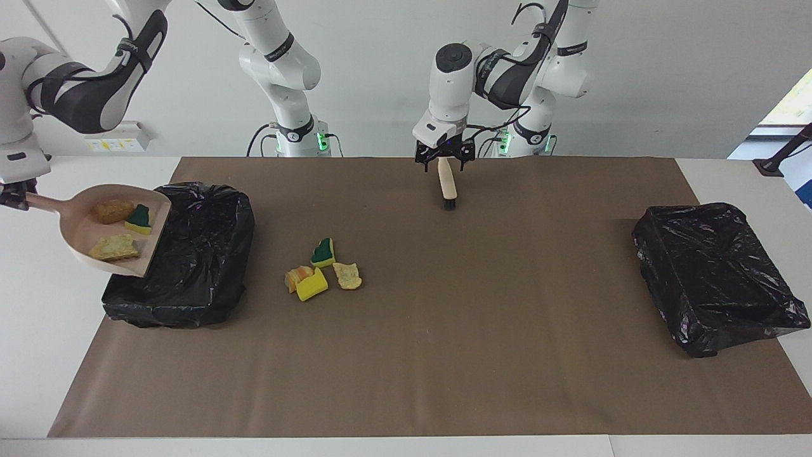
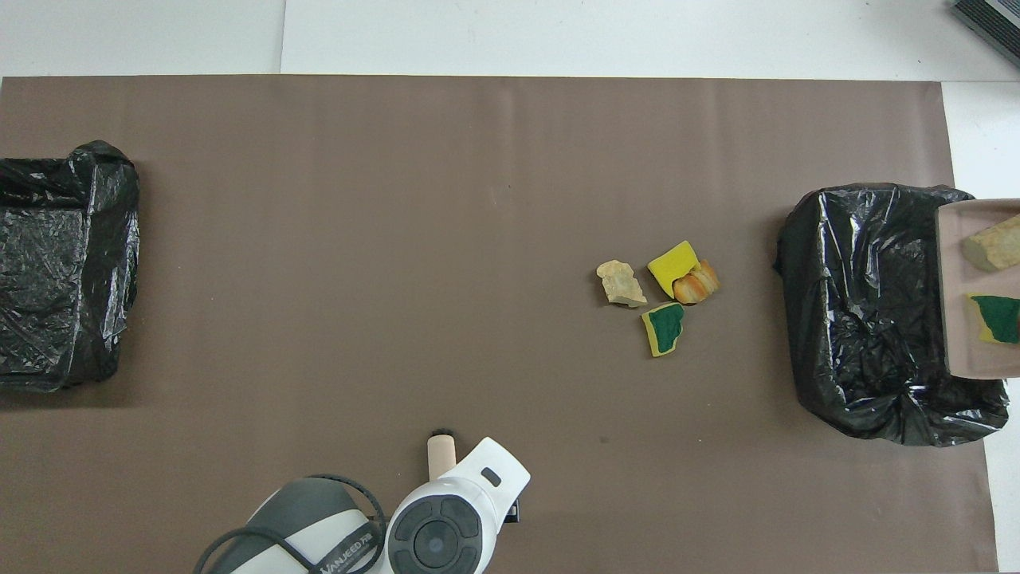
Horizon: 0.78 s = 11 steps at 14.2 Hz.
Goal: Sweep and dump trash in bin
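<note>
Over at the right arm's end of the worktop (image 1: 444,381), the right claw (image 1: 14,195) clamps the beige dustpan (image 1: 82,244) by its handle, holding it at nine o'clock of the black-lined bin (image 1: 190,254), partly over it. Three pieces of trash (image 1: 114,247) ride inside: two tan lumps and a green-backed yellow sponge bit. Four more chunks (image 1: 322,270) lie clustered on the brown mat at the bin's three o'clock. The left claw (image 1: 445,163), fingers apart, hangs over the brush (image 1: 448,184), which lies on the mat.

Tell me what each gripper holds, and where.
Right gripper holds the dustpan by its handle end. Left gripper is open above the brush, holding nothing.
</note>
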{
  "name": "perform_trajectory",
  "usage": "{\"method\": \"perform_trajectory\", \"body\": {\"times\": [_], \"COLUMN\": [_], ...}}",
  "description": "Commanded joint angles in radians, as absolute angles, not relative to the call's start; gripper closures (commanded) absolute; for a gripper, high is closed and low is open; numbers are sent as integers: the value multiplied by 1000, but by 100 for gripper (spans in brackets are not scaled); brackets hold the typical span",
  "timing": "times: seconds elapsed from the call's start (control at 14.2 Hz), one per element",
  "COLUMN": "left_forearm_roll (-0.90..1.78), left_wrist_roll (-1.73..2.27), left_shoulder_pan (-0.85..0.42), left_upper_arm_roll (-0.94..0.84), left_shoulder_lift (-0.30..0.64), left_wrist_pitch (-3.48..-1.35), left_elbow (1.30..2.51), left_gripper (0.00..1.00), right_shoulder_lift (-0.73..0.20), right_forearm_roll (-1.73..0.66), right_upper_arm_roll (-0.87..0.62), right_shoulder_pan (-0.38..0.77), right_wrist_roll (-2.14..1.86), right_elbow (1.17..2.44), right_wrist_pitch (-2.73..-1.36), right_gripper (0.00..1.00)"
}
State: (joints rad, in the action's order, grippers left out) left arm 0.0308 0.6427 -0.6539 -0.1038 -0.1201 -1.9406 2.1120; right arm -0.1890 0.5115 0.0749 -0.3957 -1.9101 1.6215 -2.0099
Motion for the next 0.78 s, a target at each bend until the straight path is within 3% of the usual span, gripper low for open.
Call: {"method": "perform_trajectory", "body": {"times": [0.0, 0.42, 0.71], "left_forearm_roll": [-8, -15, -54], "left_wrist_roll": [493, 157, 49], "left_shoulder_pan": [-540, -258, -167], "left_upper_arm_roll": [-112, -107, -104], "left_shoulder_lift": [-97, -86, -77], "left_wrist_pitch": [-1806, -1528, -1470], "left_elbow": [1929, 1610, 1526], "left_gripper": [0, 0, 0], "right_shoulder_lift": [-167, -138, -124], "right_forearm_roll": [604, 712, 787], "right_upper_arm_roll": [64, 64, 61], "right_shoulder_pan": [-367, -324, -318], "right_wrist_roll": [-1911, -1908, -1920], "right_elbow": [1658, 1713, 1736], "right_wrist_pitch": [-2058, -2051, -2054], "right_gripper": [100, 100, 100]}}
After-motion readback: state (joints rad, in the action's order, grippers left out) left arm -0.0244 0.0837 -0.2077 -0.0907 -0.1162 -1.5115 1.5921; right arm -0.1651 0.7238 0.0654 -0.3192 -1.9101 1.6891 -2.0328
